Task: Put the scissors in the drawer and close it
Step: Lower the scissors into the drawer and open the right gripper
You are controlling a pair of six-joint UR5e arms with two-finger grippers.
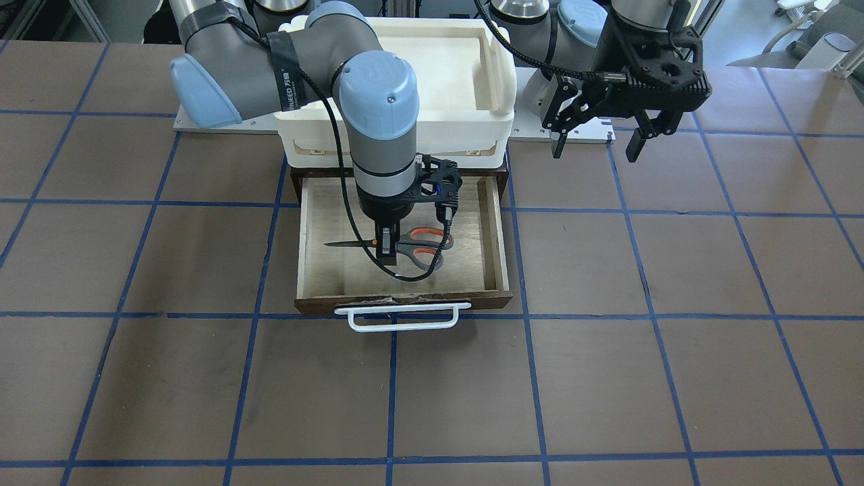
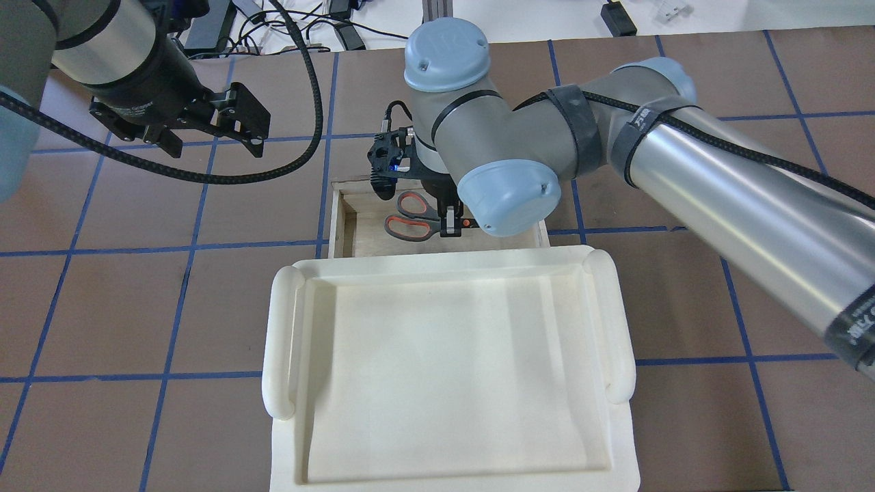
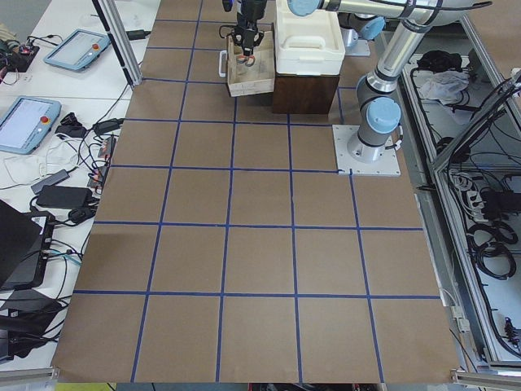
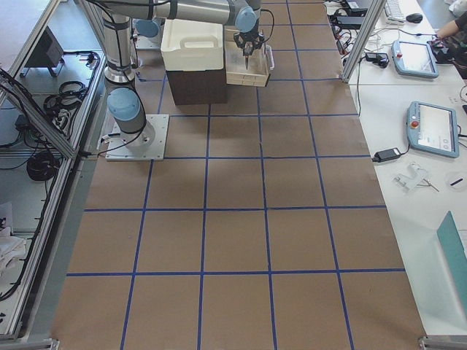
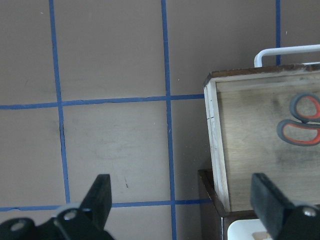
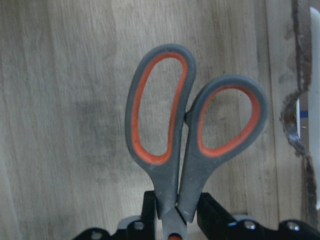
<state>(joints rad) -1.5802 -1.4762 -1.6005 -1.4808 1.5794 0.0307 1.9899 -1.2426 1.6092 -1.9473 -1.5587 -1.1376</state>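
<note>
Nearest, the right fingers (image 6: 149, 212) pinched the scissors (image 6: 167, 185) by the pivot inside the open drawer (image 1: 466, 270), seemingly just off its floor, so placing now called for letting go and lifting clear; the left fingers (image 5: 101, 195) gaped empty beside the drawer.

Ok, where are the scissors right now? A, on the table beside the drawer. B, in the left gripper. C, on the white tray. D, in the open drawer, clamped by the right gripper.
D: the scissors lie within the walls of the open drawer, the right gripper shut on them near the pivot; the left gripper hangs open and empty.
</note>
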